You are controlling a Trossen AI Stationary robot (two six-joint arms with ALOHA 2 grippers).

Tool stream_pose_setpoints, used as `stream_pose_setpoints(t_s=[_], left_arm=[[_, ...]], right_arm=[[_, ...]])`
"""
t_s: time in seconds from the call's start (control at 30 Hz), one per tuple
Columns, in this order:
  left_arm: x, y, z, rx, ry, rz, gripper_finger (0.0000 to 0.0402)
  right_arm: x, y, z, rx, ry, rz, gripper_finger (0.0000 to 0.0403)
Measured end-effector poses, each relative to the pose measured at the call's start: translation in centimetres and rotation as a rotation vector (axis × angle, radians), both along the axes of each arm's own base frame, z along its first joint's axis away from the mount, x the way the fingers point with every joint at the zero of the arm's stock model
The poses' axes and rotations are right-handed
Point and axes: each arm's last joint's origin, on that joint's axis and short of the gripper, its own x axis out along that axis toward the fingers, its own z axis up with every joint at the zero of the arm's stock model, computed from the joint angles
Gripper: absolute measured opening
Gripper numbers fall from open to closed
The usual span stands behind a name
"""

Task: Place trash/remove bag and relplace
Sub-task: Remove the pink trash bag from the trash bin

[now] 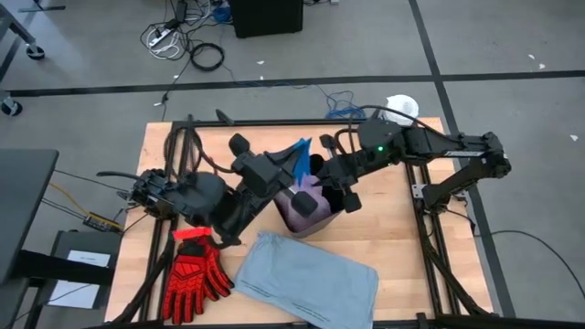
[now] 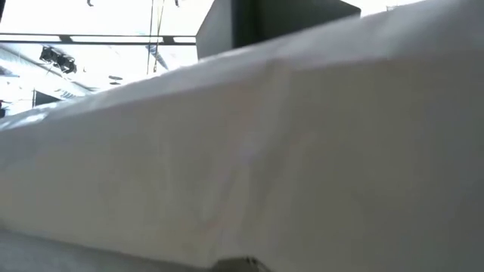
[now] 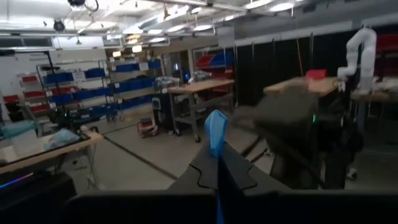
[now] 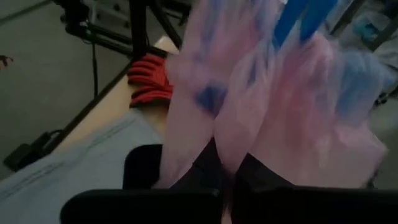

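High view: thin translucent pink-lavender bag sits in a dark bin mid-table on the wooden table, both dark arms converged over it. Left gripper is clamped on the bag's blue drawstring tie, which stands up from the bag toward the far edge. Right gripper is pinched tight on the pink plastic at the bag's right side. Flat grey-blue plastic liner lies just in front of the bag, near the front edge. Red gloves lie to the left of the liner, close beside it. White round object sits at the far right corner, well apart.

Low view: blocked almost fully by a pale sheet-like surface right at the lens; only ceiling shows above it.

Left wrist view: blue tie pokes up between the closed fingers; right arm's dark body behind it, workshop benches beyond.

Right wrist view: pink film fills the frame, bunched between closed fingers; blue tie strips at top. Gloves and liner lie behind on the table.
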Motion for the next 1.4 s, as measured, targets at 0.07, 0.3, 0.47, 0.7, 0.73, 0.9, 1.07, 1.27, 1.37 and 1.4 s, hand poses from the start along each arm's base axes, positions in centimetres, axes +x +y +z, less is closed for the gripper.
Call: stream_pose_setpoints(t_s=[0.07,0.3,0.47,0.7,0.73,0.9,1.07,1.27,1.37,1.4], left_arm=[[-0.2,0.1,0.4,0.013,-0.019,-0.018,0.0000],[-0.2,0.1,0.7,0.048,-0.018,-0.034,0.0000],[-0.3,0.2,0.7,0.065,0.024,0.002,0.0000],[-0.2,1.4,0.6,0.036,0.101,0.142,0.0000],[-0.2,1.5,0.6,0.038,0.102,0.143,0.0000],[0.1,2.4,0.9,0.057,0.071,0.130,0.0000],[0.1,3.9,1.4,0.043,0.065,0.207,0.0000],[0.6,5.7,1.3,0.044,0.077,0.263,0.0000],[0.8,6.3,1.4,0.065,0.063,0.250,0.0000],[0.8,6.4,1.4,0.074,0.054,0.240,0.0000]], right_arm=[[0.3,-0.1,-0.5,-0.005,0.017,-0.013,0.0000],[0.7,-0.9,-2.5,-0.007,0.075,-0.039,0.0000],[0.6,-1.3,-2.5,0.013,0.082,0.002,0.0000],[-1.5,-1.7,-0.5,-0.063,-0.014,-0.100,0.0022],[-2.1,-1.9,0.0,-0.104,-0.040,-0.135,0.0032],[-4.4,-3.7,1.7,-0.174,-0.099,-0.292,0.0108],[-4.8,-4.5,1.9,-0.026,-0.103,-0.231,0.0218],[-4.2,-4.3,3.0,0.020,-0.227,-0.211,0.0325],[-3.4,-4.4,3.3,0.030,-0.290,-0.209,0.0346],[-3.0,-4.4,3.2,0.030,-0.298,-0.206,0.0348]])
